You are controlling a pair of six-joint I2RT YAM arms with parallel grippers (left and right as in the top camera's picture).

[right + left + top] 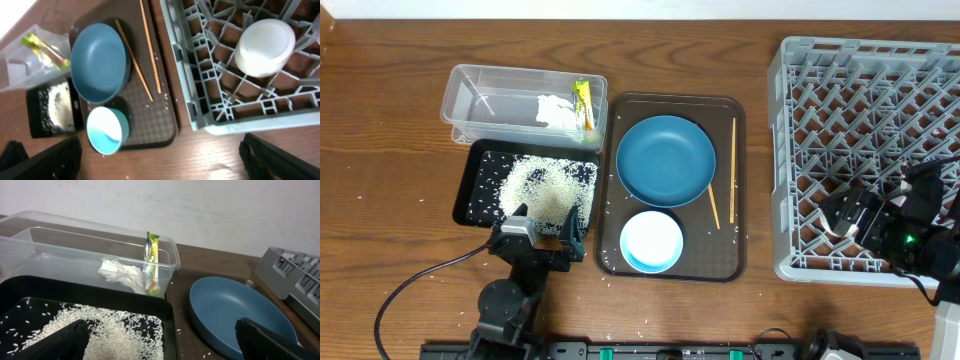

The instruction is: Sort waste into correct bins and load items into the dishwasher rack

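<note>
Rice [542, 187] in black tray [463, 200], blue plate [666, 160] — chopsticks [732, 170] beside, grey rack [860, 90]

The round blue plate [666, 160] lies empty, face up. Just in front of it sits a pale blue bowl [652, 241], mouth up. Two wooden chopsticks [732, 170] lie just right of the plate, one slanted. Left of the plate, the clear tub [485, 100] holds the crumpled tissue [556, 110] and the upright yellow-green wrapper [583, 103]. The black tray [470, 170], to the plate's left-front, carries heaped rice [542, 188]. Well right of the plate, the grey rack [782, 150] holds an overturned white bowl [264, 46].
</note>
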